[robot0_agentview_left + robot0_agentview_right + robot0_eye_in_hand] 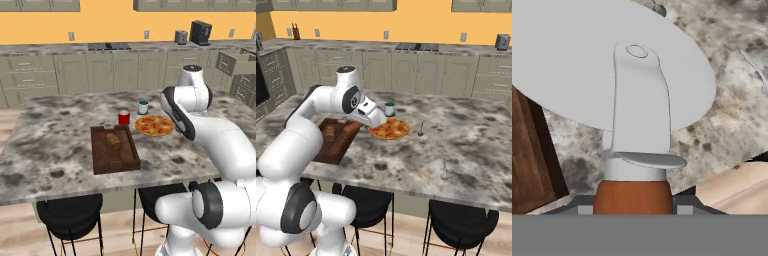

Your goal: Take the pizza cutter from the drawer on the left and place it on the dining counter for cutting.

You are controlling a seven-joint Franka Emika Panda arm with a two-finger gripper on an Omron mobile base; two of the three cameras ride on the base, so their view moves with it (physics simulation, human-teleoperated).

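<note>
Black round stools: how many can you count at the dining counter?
2. In the right base view, one stool sits under the dining counter beside the arm, the other further right. More may be hidden.

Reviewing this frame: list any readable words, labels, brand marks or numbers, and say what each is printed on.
None can be read.
The red can and the green-banded jar on the dining counter show no legible label.
The coffee machine and toaster on the wall counter are too small to show any mark.
The pizza cutter in the gripper has a plain blade and handle.
</note>
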